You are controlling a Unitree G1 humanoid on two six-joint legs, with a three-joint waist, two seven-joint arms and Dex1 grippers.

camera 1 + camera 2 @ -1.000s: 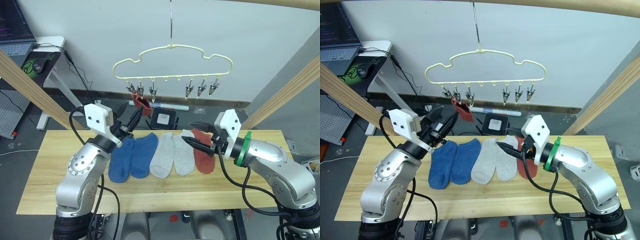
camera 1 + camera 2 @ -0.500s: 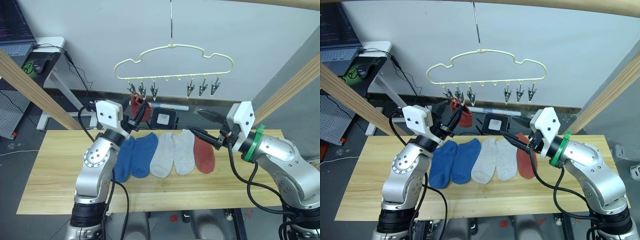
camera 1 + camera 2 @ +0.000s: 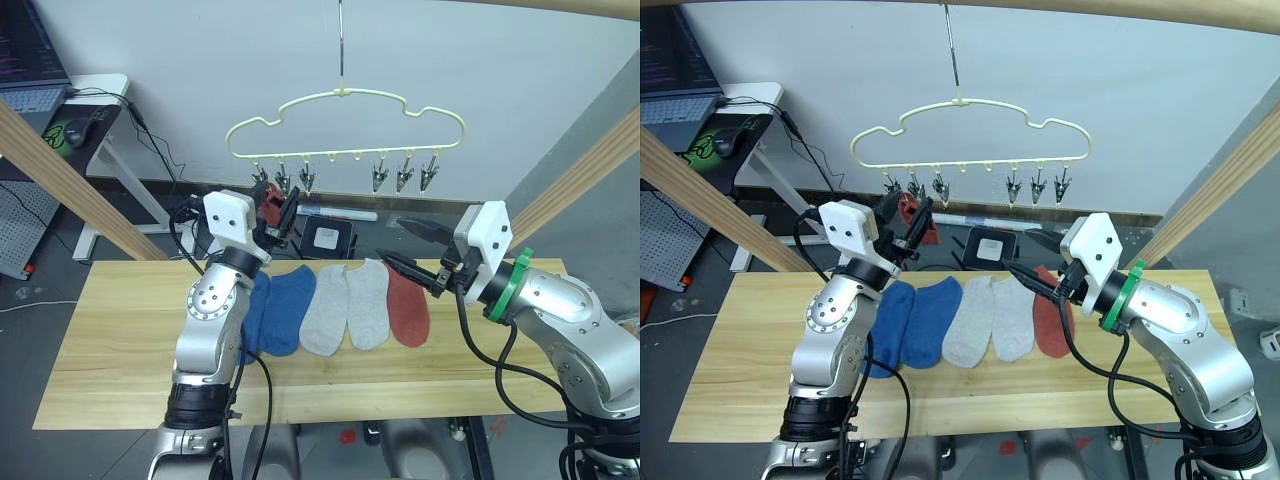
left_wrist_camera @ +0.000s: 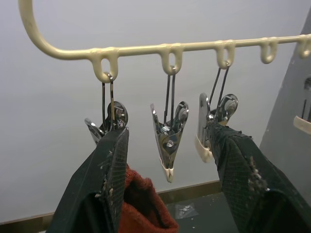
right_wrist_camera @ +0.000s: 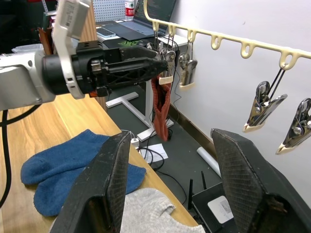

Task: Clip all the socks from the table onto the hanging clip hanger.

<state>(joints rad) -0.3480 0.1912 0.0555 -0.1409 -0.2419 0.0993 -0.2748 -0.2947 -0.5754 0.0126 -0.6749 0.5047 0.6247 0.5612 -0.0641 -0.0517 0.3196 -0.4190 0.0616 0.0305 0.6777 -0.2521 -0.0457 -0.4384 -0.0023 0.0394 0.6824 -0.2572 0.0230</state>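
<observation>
- Left eye view: the left gripper (image 3: 283, 212) is at the clips on the hanger (image 3: 345, 126), where a red sock already hangs. Next, close the gripper on a clip. Five socks (image 3: 330, 305) lie on the table (image 3: 120, 330).
- Left wrist view: the fingers (image 4: 109, 179) look spread wide, with the sock against one.
- Right wrist view: the right gripper (image 5: 167, 187) is wide open and holds nothing.

Five socks (image 3: 340, 305) lie side by side on the table (image 3: 100, 350). The clip hanger (image 3: 345, 125) hangs above them, toward 12 o'clock. One more sock (image 3: 270, 200) hangs under its clips at the 9 o'clock end.
</observation>
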